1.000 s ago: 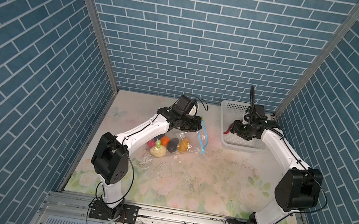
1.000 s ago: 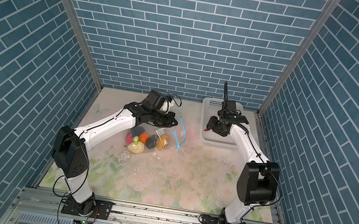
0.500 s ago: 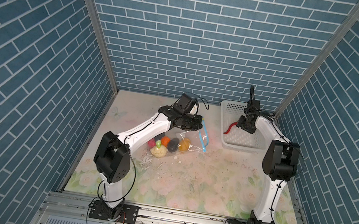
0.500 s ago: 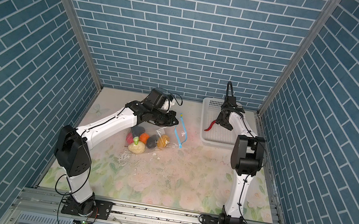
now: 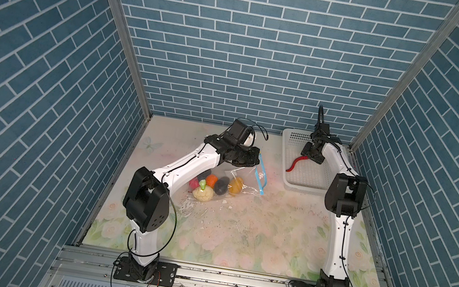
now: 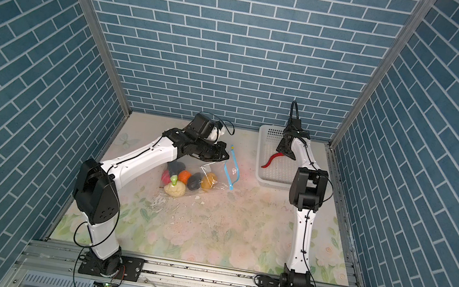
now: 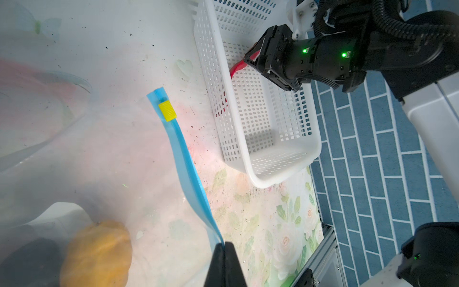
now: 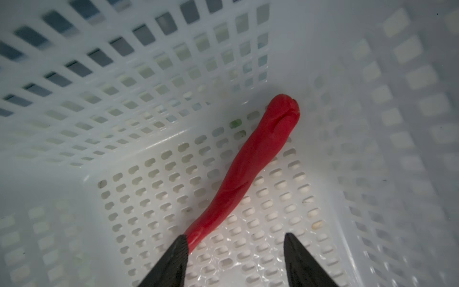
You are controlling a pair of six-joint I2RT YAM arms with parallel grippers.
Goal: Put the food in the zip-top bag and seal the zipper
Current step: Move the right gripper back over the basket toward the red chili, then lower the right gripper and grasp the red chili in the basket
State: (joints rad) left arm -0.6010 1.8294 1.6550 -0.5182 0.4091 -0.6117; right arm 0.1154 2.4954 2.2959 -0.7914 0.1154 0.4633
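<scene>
The clear zip-top bag (image 5: 244, 181) lies mid-table with several toy foods inside: pink (image 5: 193, 182), orange (image 5: 211, 180), black (image 5: 221, 186), yellow-brown (image 5: 236, 185) and cream (image 5: 204, 194) lumps. My left gripper (image 7: 224, 246) is shut on the light-blue zipper (image 7: 185, 159) strip, away from its yellow slider (image 7: 167, 111), and holds that edge off the table (image 5: 239, 230). The red chili (image 8: 250, 164) lies on the floor of the white basket (image 8: 99, 99). My right gripper (image 8: 236, 248) stands open low over the chili's thin end, which touches one finger (image 8: 177, 251). In both top views that gripper (image 5: 309, 155) (image 6: 283, 149) is inside the basket.
The white perforated basket (image 5: 302, 187) sits at the back right against the wall corner, holding only the chili (image 5: 296, 164). Small crumbs and clear scraps (image 5: 190, 206) lie on the floral mat in front of the bag. Blue brick walls close three sides.
The right arm's elbow has swung in towards the back wall while its gripper came down to the chili in the basket. The left arm and the bag have not moved.
</scene>
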